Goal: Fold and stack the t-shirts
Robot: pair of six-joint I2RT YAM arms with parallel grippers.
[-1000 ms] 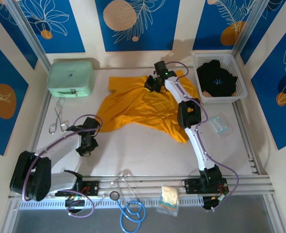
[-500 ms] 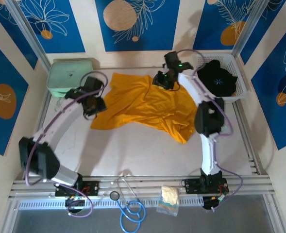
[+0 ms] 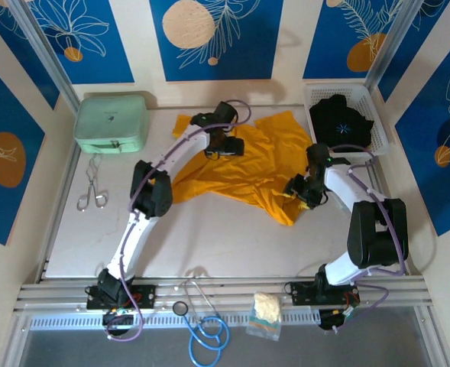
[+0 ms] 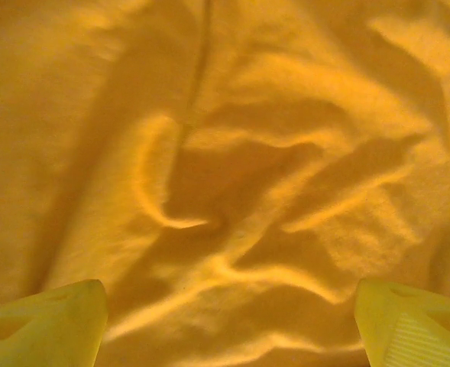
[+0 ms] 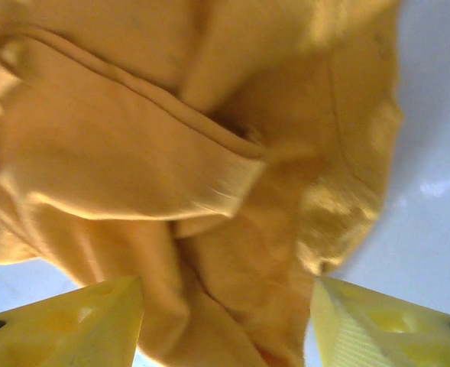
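Now my left tool (image 3: 223, 145), apart, hangs over the orange shirt's (image 3: 247, 172) far side; my right tool (image 3: 298, 191), apart, straddles its near-right edge.

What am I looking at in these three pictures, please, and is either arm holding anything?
Two robot arms are bolted at the near edge of a table. The overhead camera shows both: the left gripper and right gripper hang over a crumpled orange t-shirt. The other two pictures come from cameras on the wrists; the yellow wedges are their fingers, spread apart, holding nothing. A black t-shirt lies in the white basket; a mint case sits far left.
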